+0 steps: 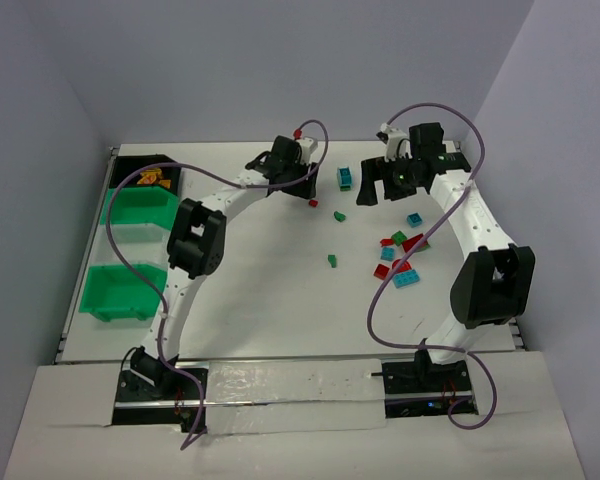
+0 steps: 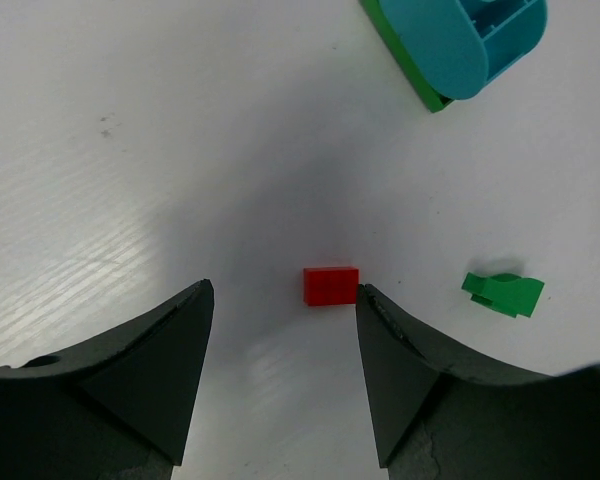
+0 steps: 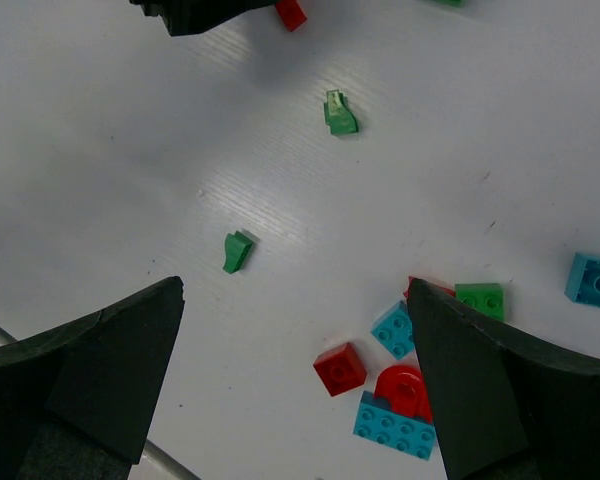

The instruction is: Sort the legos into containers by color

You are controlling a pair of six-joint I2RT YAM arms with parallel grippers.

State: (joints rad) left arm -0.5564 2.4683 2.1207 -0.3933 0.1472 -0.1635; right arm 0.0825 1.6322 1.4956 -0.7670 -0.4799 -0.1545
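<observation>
A small red lego (image 2: 331,285) lies flat on the white table just beyond the tips of my left gripper (image 2: 285,295). The jaws stand apart, and the brick's right end is clear of the right fingertip (image 2: 370,305). In the top view this gripper (image 1: 305,195) is at the back middle, near the red lego (image 1: 313,203). My right gripper (image 3: 295,295) hangs wide open and holds nothing, above a cluster of red, teal and green legos (image 3: 393,380). The containers stand at the left: a black bin (image 1: 150,162) holding orange pieces, and two green bins (image 1: 140,210) (image 1: 120,292).
A large teal piece on a green one (image 2: 460,40) lies just beyond the left gripper, and a small green piece (image 2: 503,292) sits to its right. Two green pieces (image 3: 237,251) (image 3: 340,113) lie apart mid-table. Grey walls close in the table.
</observation>
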